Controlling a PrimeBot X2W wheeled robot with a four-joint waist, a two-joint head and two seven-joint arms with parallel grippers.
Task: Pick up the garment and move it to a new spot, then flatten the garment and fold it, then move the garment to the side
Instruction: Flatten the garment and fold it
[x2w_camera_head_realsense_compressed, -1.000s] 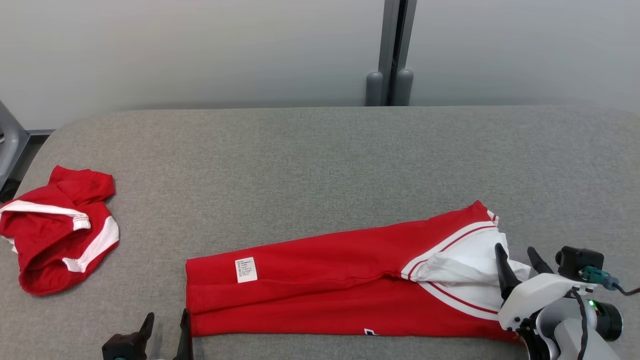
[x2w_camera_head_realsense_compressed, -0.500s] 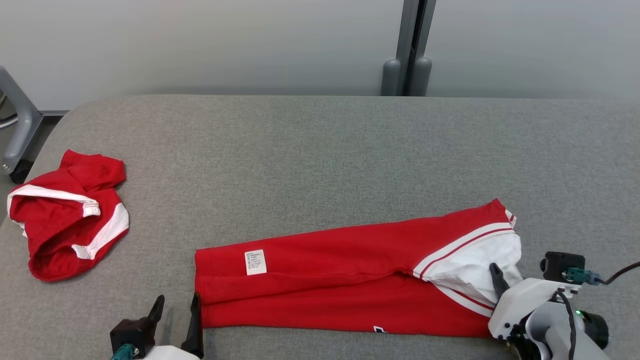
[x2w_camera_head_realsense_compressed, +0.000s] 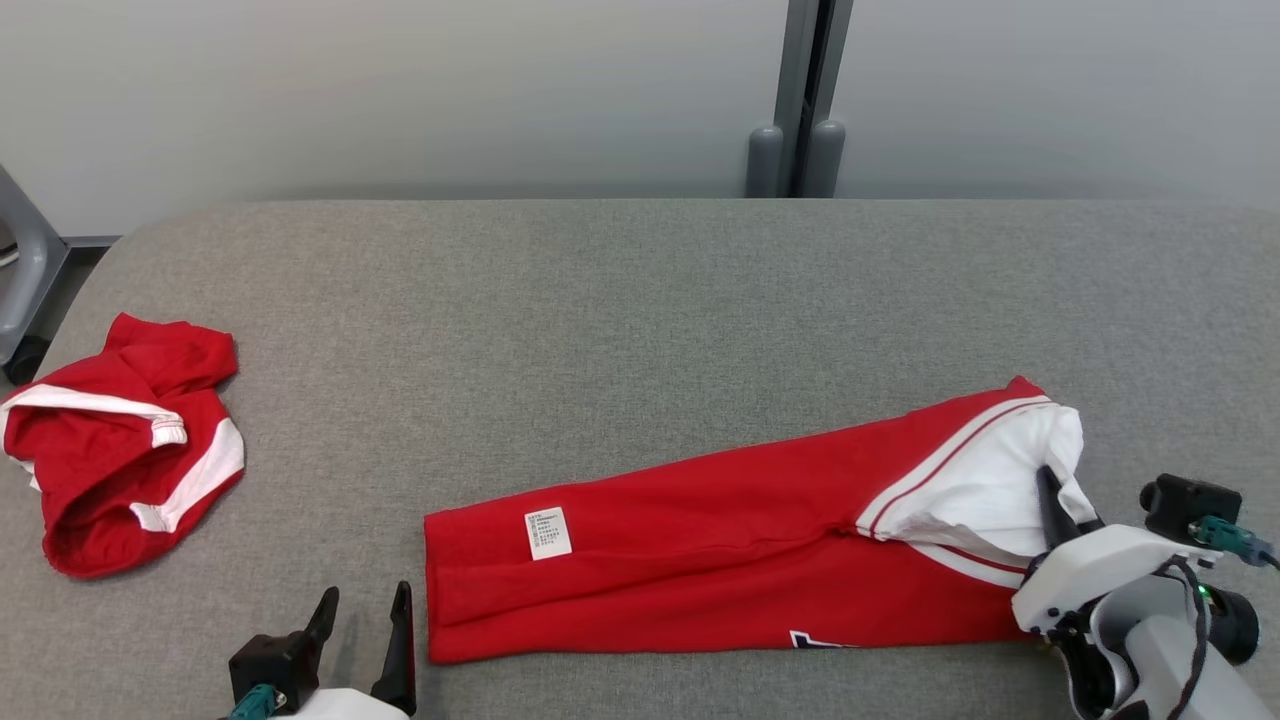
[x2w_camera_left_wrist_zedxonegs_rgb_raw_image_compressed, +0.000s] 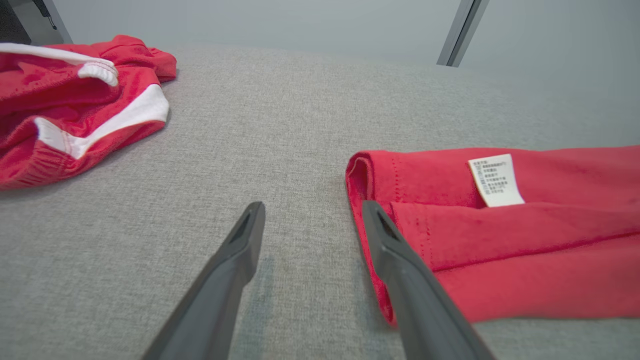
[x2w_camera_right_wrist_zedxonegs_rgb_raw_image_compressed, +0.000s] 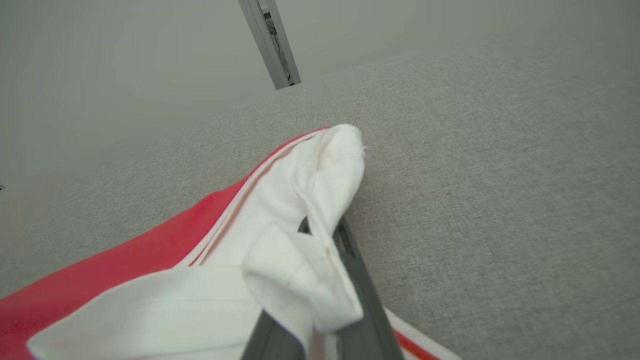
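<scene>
- Closure is the change: the right gripper (x2w_camera_head_realsense_compressed: 1050, 490), whose fingers stood apart over the garment's white end (x2w_camera_head_realsense_compressed: 985, 480) a second ago, has now come together on that cloth.
- In the right wrist view the white fabric is bunched and pinched between the two dark fingers (x2w_camera_right_wrist_zedxonegs_rgb_raw_image_compressed: 357, 290), with a fold draped over them.
- The garment (x2w_camera_head_realsense_compressed: 700, 560) lies as a long red strip along the near part of the grey surface (x2w_camera_head_realsense_compressed: 600, 330), with its white end at the robot's right and its hem end at the left, where a small label (x2w_camera_head_realsense_compressed: 548, 533) shows.
- Set against the second red garment (x2w_camera_head_realsense_compressed: 120, 450), which lies crumpled at the far left, the strip seems to have slid a little to the right. The camera has also moved, so this is only a judgement.
- The left gripper (x2w_camera_head_realsense_compressed: 366, 597) stays wide apart and holds nothing. It sits low at the hem end, and in the left wrist view one of its fingers (x2w_camera_left_wrist_zedxonegs_rgb_raw_image_compressed: 400, 260) lies over the hem edge while the other stands on bare surface.
- For the task, one end is now secured. The hem end probably needs a matching pinch before the strip can be carried aside.
- With only one end held, a further pull could drag the folds open.
</scene>
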